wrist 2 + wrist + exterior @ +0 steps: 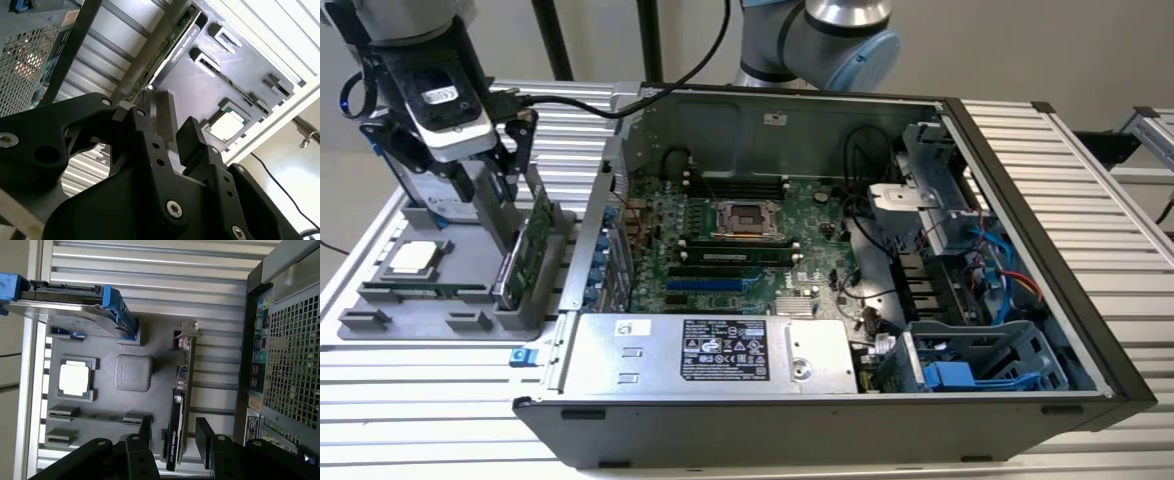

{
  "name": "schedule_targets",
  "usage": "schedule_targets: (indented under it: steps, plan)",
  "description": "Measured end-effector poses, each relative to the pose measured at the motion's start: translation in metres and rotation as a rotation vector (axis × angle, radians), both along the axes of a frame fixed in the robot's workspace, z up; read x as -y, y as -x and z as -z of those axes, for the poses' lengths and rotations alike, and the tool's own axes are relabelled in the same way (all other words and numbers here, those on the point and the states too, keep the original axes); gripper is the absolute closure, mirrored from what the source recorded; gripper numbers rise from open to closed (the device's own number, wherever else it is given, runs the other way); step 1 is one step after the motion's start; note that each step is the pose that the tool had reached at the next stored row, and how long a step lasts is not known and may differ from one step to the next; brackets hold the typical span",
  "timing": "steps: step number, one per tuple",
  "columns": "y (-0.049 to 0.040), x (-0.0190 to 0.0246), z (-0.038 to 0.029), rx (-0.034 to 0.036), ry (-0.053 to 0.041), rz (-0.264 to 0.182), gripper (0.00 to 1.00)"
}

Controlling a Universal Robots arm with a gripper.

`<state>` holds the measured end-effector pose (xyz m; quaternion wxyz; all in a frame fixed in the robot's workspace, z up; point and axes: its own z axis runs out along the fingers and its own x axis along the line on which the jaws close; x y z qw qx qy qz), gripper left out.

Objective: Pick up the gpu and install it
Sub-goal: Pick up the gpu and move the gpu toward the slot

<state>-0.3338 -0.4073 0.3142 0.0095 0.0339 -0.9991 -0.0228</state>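
The gpu (538, 245) stands on its long edge in a slot of the grey parts tray (400, 325), at the exterior view's left beside the open computer case (1014, 200). Its green board faces the case. In the first wrist view the gpu (180, 405) shows edge-on, black shroud on one side and silver bracket at the far end. My gripper (500, 170) hangs just above it, open. Its two black fingers (146, 429) straddle the card's near end (175, 435) with a gap on each side. The second wrist view has the gripper (167, 120) short of the gpu (172, 42).
On the tray are a silver hard drive with blue rails (70, 305), a square processor chip (75, 377) and a grey post (134, 372). The case's perforated rear wall (290, 365) stands close beside the gpu. Inside are the motherboard (720, 240) and power supply (707, 350).
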Motion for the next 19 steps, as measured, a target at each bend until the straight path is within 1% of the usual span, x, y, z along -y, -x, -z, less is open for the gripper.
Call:
schedule_targets:
  steps: [2, 6, 12, 19]
  plan:
    - [0.0, 0.0, 0.0002, 0.0002, -0.0001, 0.0, 0.0]
    - [-0.0008, 0.0005, 0.0032, 0.0002, -0.0001, 0.001, 0.0]
    - [-0.0036, 0.0031, 0.0101, 0.0003, -0.0002, 0.009, 0.0]
    - [-0.004, 0.0072, 0.0198, 0.0002, -0.0001, 0.041, 0.0]
